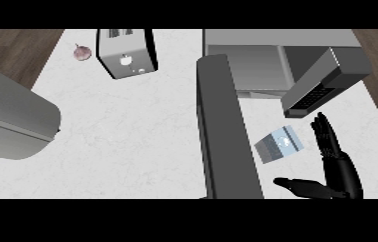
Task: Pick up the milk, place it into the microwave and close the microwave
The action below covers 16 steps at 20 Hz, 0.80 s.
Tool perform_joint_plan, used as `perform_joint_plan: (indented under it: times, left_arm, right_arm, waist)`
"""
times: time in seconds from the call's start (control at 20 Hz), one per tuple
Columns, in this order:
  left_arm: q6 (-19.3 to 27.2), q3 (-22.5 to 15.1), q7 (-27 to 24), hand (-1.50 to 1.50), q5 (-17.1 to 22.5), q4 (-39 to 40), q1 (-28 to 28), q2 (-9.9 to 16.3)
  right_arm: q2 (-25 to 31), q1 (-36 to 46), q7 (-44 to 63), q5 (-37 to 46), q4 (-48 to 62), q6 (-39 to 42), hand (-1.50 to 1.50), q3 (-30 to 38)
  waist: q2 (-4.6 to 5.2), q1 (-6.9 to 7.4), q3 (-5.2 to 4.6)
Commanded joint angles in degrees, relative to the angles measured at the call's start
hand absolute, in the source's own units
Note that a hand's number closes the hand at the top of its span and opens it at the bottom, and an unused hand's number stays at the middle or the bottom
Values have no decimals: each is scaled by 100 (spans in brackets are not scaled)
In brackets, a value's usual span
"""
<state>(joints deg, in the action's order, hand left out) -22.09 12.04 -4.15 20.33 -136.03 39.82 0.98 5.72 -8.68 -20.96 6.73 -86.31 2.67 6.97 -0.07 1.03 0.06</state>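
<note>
The milk carton [280,144], grey with a pale blue label, lies on the white counter right of the microwave's open door. My right hand [338,173] is open just right of it, fingers [325,136] stretched upward and thumb [299,186] pointing left below the carton, not touching it. The microwave [295,61] sits at the upper right with its dark cavity [255,68] showing. Its open door [225,131] runs down the middle as a long dark slab. My left hand shows nowhere.
A silver toaster [127,53] stands at the upper left with a small reddish onion [82,52] beside it. A large grey rounded appliance [22,121] fills the left edge. Wooden flooring [22,51] borders the counter at the top left.
</note>
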Motion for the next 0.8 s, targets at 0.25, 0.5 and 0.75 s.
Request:
perform_joint_plan:
  times: [0.25,0.5,0.75]
  left_arm:
    - [-479,313,-316,-150,868,-332,377,-94]
    - [-524,430,-188,-150,1146,-685,819,19]
    - [-497,437,-187,-150,1218,-589,675,18]
  right_arm:
    - [370,592,-1479,294,2155,-108,-150,419]
    - [273,1174,-2147,508,3330,-307,-150,391]
    - [466,1777,-2496,320,4251,-65,-150,643]
  waist:
    - [2,48,2]
    - [8,70,6]
    - [18,42,7]
